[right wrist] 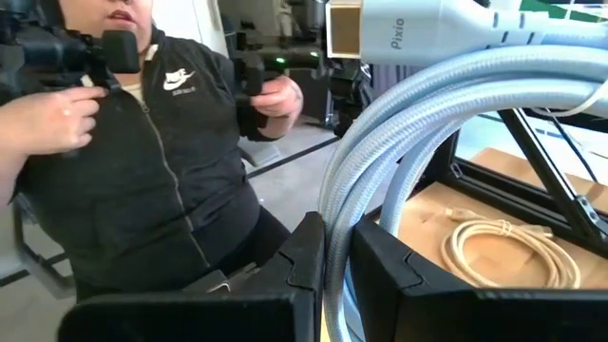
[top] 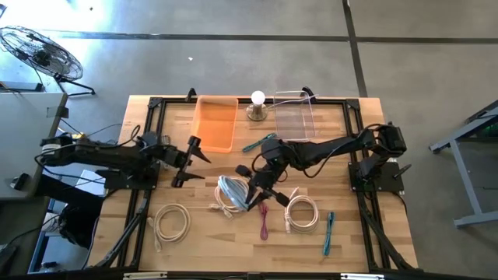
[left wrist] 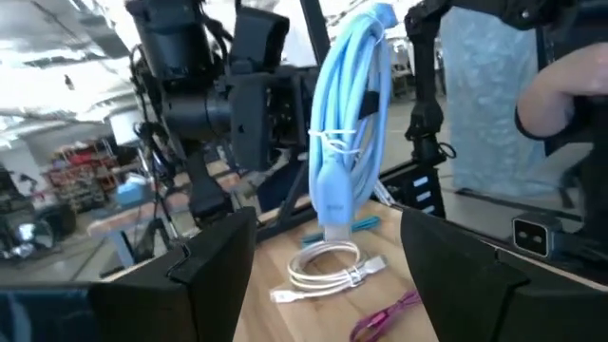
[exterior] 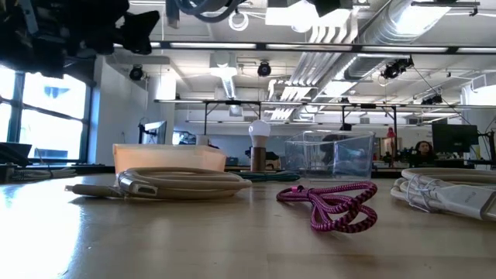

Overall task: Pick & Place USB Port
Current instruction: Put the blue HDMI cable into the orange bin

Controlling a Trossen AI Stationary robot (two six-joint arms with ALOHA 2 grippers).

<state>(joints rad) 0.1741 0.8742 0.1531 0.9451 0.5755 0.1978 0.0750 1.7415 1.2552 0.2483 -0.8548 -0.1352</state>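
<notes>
We see the right gripper [top: 250,189] holding a coiled pale-blue braided USB cable [top: 231,194] above the wooden worktop [top: 210,241]; the left gripper [top: 196,161] hovers, jaws wide, empty.

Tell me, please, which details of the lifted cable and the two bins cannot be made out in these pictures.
- Light blue cable: the right wrist view cuts off its coil; the right gripper covers part of it from above.
- Orange bin and clear bin: both look empty from above; the low view shows only their walls.
- Left gripper: open, empty.
</notes>
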